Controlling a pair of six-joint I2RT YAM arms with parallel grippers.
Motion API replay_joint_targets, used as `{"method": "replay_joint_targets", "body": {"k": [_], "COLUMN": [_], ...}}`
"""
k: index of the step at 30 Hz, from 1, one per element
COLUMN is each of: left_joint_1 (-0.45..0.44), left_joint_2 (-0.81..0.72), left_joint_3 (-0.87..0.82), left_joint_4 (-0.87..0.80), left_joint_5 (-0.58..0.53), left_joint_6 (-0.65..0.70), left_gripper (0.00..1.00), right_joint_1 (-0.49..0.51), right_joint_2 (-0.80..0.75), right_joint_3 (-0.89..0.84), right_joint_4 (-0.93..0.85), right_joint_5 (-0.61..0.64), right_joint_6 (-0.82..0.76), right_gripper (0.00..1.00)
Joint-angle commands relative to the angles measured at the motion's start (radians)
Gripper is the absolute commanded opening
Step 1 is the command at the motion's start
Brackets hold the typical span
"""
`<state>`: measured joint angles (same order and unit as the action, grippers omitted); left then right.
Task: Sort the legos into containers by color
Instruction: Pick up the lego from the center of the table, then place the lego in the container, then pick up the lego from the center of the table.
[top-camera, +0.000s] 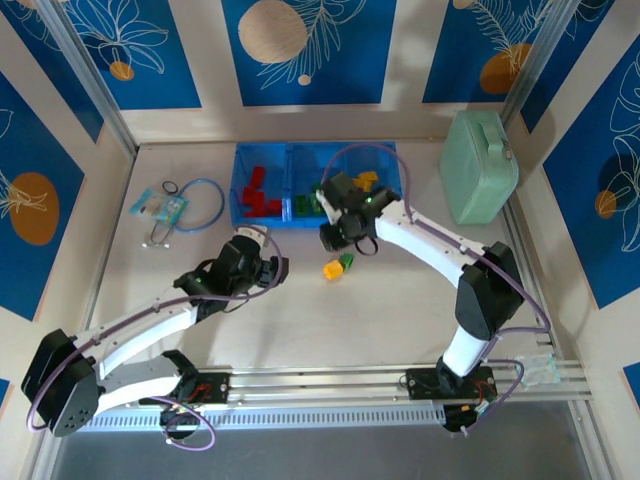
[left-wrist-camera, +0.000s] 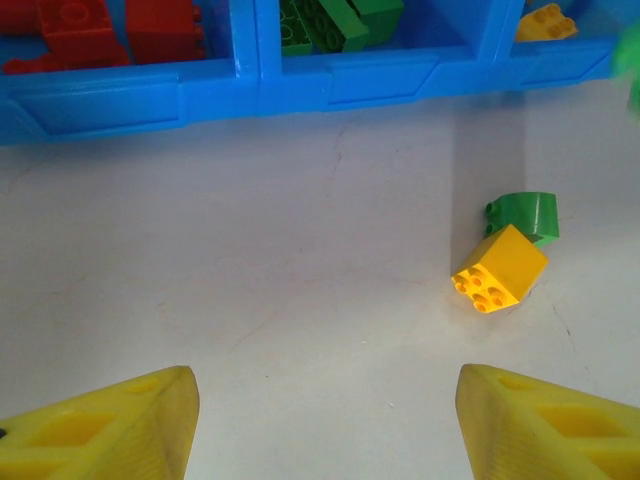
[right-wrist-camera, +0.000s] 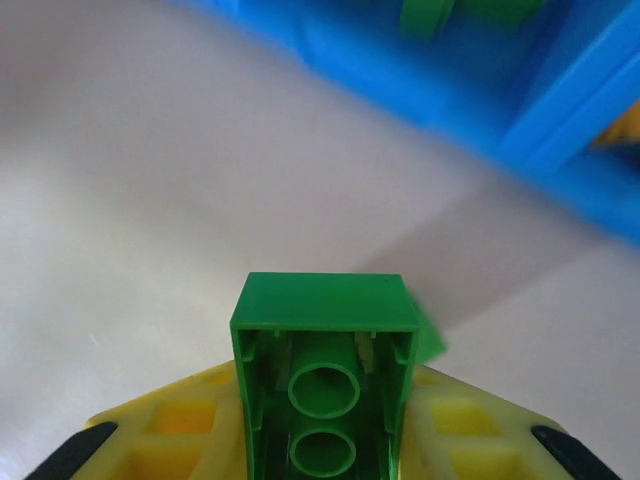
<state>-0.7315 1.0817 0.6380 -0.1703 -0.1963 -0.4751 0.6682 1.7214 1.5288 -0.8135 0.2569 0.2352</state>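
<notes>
Right gripper (right-wrist-camera: 325, 445) around one green lego (right-wrist-camera: 325, 302) (two loose)

Table (top-camera: 400, 320), tray (top-camera: 236, 190), yellow brick (top-camera: 331, 269), green brick (top-camera: 347, 261), case (top-camera: 478, 165)

Top cam: high, behind the arms, looking down over the whole bench (top-camera: 400, 310), tray (top-camera: 240, 222) far centre. Left wrist cam: low, close to the bench (left-wrist-camera: 250, 280), facing far at tray (left-wrist-camera: 330, 85) near wall. Right wrist cam: closest, right behind green brick (right-wrist-camera: 325, 380), tray (right-wrist-camera: 420, 90) blurred beyond. All share the tray; top and left wrist also share yellow brick (top-camera: 332, 269) (left-wrist-camera: 499, 269).
</notes>
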Motion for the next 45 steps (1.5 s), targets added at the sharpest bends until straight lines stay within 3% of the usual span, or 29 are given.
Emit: {"method": "replay_joint_targets", "body": {"k": [1, 11, 12, 13, 14, 16, 24, 35, 40, 45], "left_joint_1": [-0.007, -0.015, -0.016, -0.017, -0.018, -0.020, -0.052, -0.169, -0.171, -0.164], "left_joint_2": [-0.027, -0.207, -0.217, -0.226, -0.230, -0.225, -0.071, 0.350, 0.531, 0.684], "left_joint_3": [-0.035, -0.138, -0.142, -0.145, -0.146, -0.143, -0.085, 0.189, 0.328, 0.460], "left_joint_4": [-0.002, -0.107, -0.113, -0.117, -0.118, -0.110, -0.015, 0.069, 0.078, 0.022], "left_joint_5": [-0.010, -0.018, -0.018, -0.016, -0.014, -0.008, 0.053, 0.138, 0.217, 0.218], "left_joint_6": [-0.034, -0.066, -0.065, -0.066, -0.066, -0.064, -0.030, 0.066, 0.105, 0.152], "left_gripper": [0.68, 0.69, 0.69, 0.69, 0.69, 0.69, 0.71, 0.75, 0.75, 0.75], "right_joint_1": [-0.048, -0.102, -0.102, -0.102, -0.098, -0.084, -0.085, -0.194, -0.265, -0.307], "right_joint_2": [0.132, 0.652, 0.682, 0.710, 0.724, 0.699, 0.333, -0.105, -0.250, -0.344], "right_joint_3": [0.167, 0.904, 0.961, 1.024, 1.073, 1.074, 0.569, -0.177, -0.373, -0.468], "right_joint_4": [-0.050, -0.315, -0.336, -0.358, -0.377, -0.367, -0.133, 0.115, 0.178, 0.188], "right_joint_5": [-0.057, -0.006, 0.007, 0.014, 0.029, 0.063, -0.009, -0.097, -0.155, -0.171], "right_joint_6": [-0.009, -0.041, -0.040, -0.037, -0.028, -0.023, 0.028, 0.194, 0.236, 0.239], "right_gripper": [0.29, 0.30, 0.38, 0.66, 0.82, 0.94, 0.95, 0.92, 0.92, 0.92]}}
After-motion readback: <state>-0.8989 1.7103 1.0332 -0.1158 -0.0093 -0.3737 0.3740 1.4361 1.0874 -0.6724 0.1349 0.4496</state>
